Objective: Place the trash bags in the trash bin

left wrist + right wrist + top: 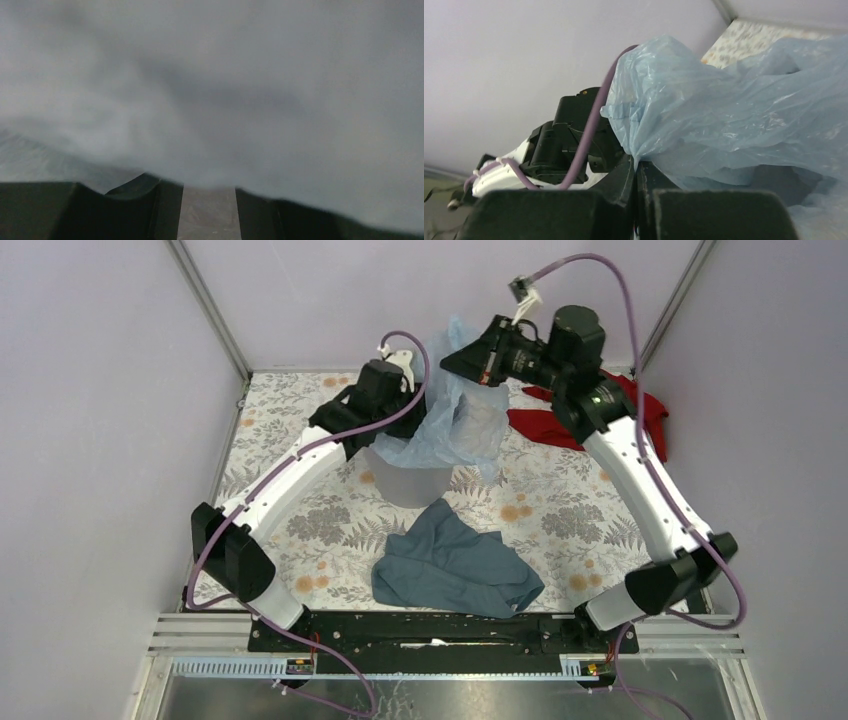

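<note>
Right gripper (636,172): fingers pressed together, pinching a fold of the bag (724,115); raised above the bin (408,483).
Bag: thin, pale blue, crinkled; its top is gathered at the right gripper and the rest hangs down from it, draped over the bin's mouth and near side. From above, part of it appears to sink into the opening; how far in cannot be told.
Left gripper (208,192): fingers stand apart by a narrow gap; blurred film fills its camera, so whether anything is clamped cannot be told.
Left gripper, position: at the bin's rim, below and to the left of the right gripper, against the hanging bag.
Bin: round, light grey, upright on the patterned table (560,510), directly beneath both grippers.
Grey-blue cloth (455,565): crumpled on the table, nearer the arm bases than either gripper, just clear of the bin.
Red cloth (540,426): on the table below the right arm, right of the bin.
</note>
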You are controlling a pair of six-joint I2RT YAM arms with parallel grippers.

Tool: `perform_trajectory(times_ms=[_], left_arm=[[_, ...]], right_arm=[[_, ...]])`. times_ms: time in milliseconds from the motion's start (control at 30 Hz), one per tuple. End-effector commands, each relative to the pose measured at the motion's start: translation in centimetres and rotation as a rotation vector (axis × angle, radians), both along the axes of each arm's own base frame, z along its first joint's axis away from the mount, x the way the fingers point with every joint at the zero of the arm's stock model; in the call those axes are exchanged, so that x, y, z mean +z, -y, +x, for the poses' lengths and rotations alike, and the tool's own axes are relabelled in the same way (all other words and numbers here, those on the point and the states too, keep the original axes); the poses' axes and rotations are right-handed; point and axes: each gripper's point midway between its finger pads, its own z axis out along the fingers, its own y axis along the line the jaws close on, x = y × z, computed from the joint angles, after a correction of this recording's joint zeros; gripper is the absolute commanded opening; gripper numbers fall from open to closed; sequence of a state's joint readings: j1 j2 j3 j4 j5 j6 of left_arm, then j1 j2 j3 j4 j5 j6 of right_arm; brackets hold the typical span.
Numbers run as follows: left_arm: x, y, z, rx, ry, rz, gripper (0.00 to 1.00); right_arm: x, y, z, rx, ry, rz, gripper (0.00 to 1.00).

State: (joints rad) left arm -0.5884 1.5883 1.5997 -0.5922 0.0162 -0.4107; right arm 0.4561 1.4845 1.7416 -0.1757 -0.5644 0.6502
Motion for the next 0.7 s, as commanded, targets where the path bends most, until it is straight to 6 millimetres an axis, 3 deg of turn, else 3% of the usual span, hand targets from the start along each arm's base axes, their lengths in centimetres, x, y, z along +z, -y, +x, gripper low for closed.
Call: perform_trajectory(times_ms=[0,100,233,367,533,667], left_arm=[[-0.6,-1.8,1.0,0.086,0.074,0.042,0.43],[0.3,-2.9,0.0,0.1,0.097,0.028,0.46],[4.1,-2.9,-1.7,0.047,0.166,-0.058,0.52],[7.8,-2.9,-3.9,-0.01,0.199,-0.121,0.66],[11.4,-5.5,-5.9,0.002,0.254,-0.151,0.83],[13.5,-8.2,-6.4,0.045,0.283,-0.194,0.9]], right_arm=[[-2.8,-2.2,-1.7,0.246,-0.052,-0.035,0.0],[-3.4,-2.6,-1.9,0.274,-0.059,-0.009,0.0],[-3.0,-2.8,-2.1,0.294,-0.051,0.005,0.0],[-2.2,-3.1,-2.3,0.326,-0.04,0.018,0.0],[-1.0,-4.4,-3.5,0.393,-0.013,0.038,0.0],[0.2,-7.1,-4.5,0.448,0.017,0.08,0.0]])
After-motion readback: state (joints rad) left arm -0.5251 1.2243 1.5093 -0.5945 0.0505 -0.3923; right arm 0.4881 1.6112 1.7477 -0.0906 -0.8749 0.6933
